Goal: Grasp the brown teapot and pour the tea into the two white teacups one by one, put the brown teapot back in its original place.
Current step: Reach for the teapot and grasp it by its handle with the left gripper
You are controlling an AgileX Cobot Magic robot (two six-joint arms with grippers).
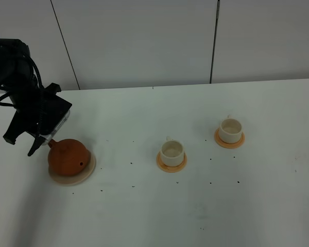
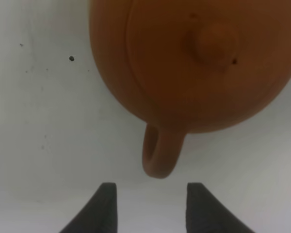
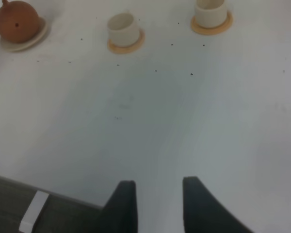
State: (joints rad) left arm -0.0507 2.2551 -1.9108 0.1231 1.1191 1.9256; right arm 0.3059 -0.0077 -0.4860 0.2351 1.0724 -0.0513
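The round reddish-brown clay teapot (image 1: 68, 157) sits on the flat beige saucer (image 1: 91, 170), at 9 o'clock from the nearer white cylindrical teacup (image 1: 172, 150). The left hand (image 2: 151, 187) has its fingers apart. The loop handle (image 2: 148, 151) lies just ahead of them, untouched. Travel straight along the handle line, so that neither finger nudges the pot.

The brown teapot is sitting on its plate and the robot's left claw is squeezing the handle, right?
Not quite. The brown teapot does sit on its plate, but the left gripper is not squeezing the handle. It is open, with its fingers apart and clear of the handle. The left wrist view shows this.
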